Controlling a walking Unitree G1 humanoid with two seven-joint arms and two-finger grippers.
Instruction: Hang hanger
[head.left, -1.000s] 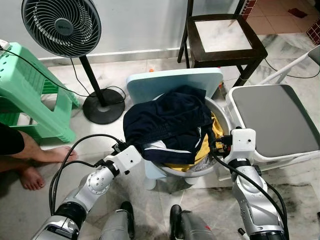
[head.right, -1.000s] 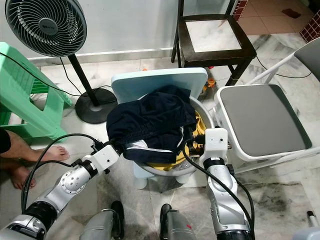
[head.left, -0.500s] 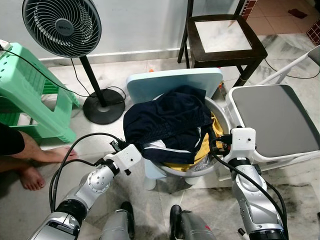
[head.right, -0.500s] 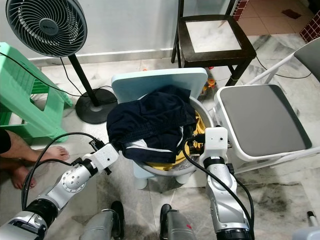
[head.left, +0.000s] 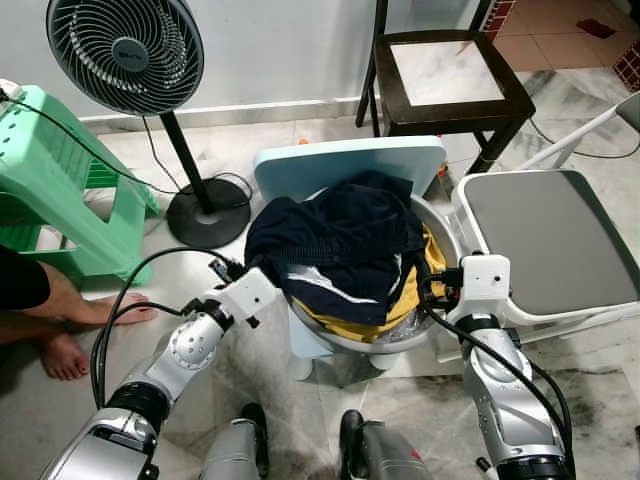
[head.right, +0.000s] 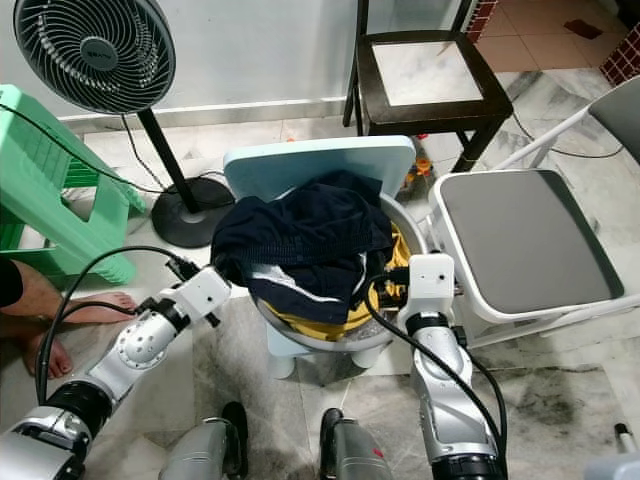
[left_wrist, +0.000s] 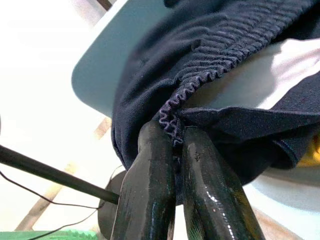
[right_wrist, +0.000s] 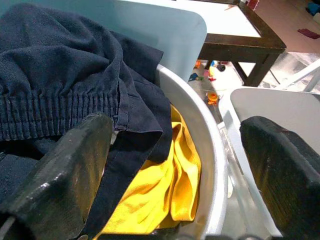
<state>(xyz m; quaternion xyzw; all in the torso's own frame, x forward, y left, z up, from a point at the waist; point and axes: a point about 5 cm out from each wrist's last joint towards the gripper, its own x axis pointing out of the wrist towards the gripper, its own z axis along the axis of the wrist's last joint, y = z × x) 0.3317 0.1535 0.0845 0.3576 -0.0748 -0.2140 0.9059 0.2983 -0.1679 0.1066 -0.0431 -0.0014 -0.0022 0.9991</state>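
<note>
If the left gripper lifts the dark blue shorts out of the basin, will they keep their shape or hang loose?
Probably they hang loose: the dark blue shorts lie crumpled and draped over the basin rim. The left gripper pinches only the gathered elastic waistband, so the rest would likely dangle. They look like thin fabric, so probably light, though they may drag the yellow garment beneath.

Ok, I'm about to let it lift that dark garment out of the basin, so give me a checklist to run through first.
1. Left gripper shut on navy shorts at the elastic waistband: ok.
2. Right gripper open, astride the basin rim, holding nothing: ok.
3. Shorts free of the yellow garment beneath: cannot tell.
4. Basin seated on the pale blue stool: ok.
5. Person's feet near the left arm: not ok.
6. Hanger located: cannot tell.
</note>
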